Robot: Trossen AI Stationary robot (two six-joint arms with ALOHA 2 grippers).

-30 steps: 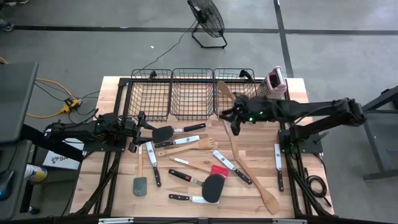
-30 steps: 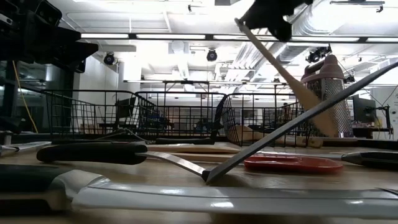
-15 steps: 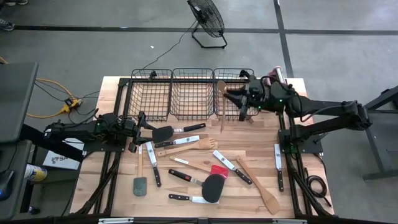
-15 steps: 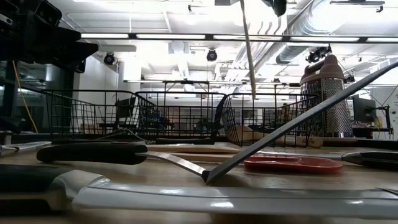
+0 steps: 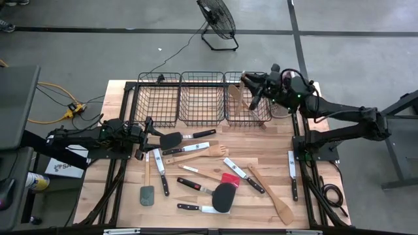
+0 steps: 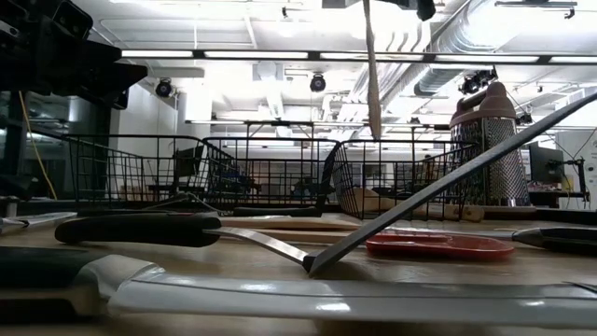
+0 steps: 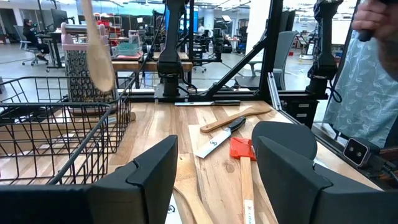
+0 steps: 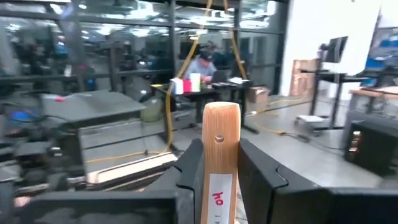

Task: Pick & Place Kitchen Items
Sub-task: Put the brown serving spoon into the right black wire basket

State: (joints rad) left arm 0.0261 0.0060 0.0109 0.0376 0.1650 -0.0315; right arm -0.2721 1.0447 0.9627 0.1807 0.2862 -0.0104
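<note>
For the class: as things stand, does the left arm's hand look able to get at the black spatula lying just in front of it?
Probably yes. The left hand is open and empty, the black spatula lies right beside it on the table, and nothing sits between them.

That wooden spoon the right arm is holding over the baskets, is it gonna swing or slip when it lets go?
Held by its handle tip, the wooden spoon hangs straight from the right gripper, so it seems stiff. It should drop bowl-first into the right basket, then probably tip over.

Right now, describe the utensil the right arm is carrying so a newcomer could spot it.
Find the three wire baskets along the table's far edge; go to the rightmost basket. Above it the right gripper pinches a pale wooden spoon by its handle, bowl hanging down: the only utensil off the table.
</note>
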